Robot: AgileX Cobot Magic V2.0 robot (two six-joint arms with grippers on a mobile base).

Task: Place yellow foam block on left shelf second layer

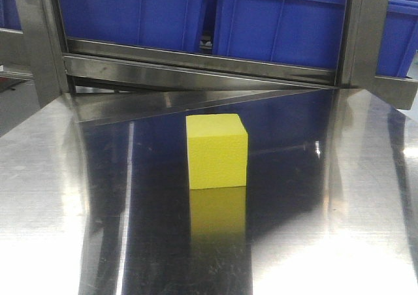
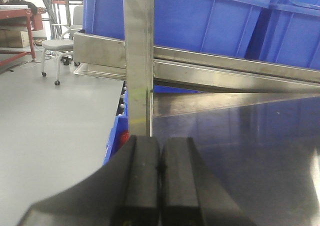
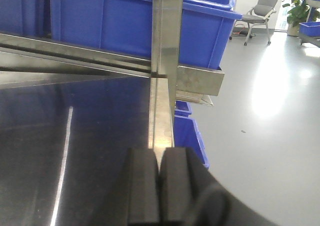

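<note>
The yellow foam block (image 1: 217, 151) stands upright on the shiny steel shelf surface (image 1: 98, 210), near the middle of the front view, with its reflection below it. No gripper shows in the front view. In the left wrist view my left gripper (image 2: 160, 148) is shut and empty, its black pads touching, low at the shelf's left edge by an upright steel post (image 2: 138, 61). In the right wrist view my right gripper (image 3: 159, 158) is shut and empty, at the shelf's right edge by another post (image 3: 167, 36). The block shows in neither wrist view.
Blue plastic bins (image 1: 281, 21) sit on the steel layer above, behind a steel rail (image 1: 196, 70). More blue bins (image 3: 187, 133) sit below the shelf edge. Office chairs (image 2: 57, 48) (image 3: 260, 6) stand on the grey floor at either side.
</note>
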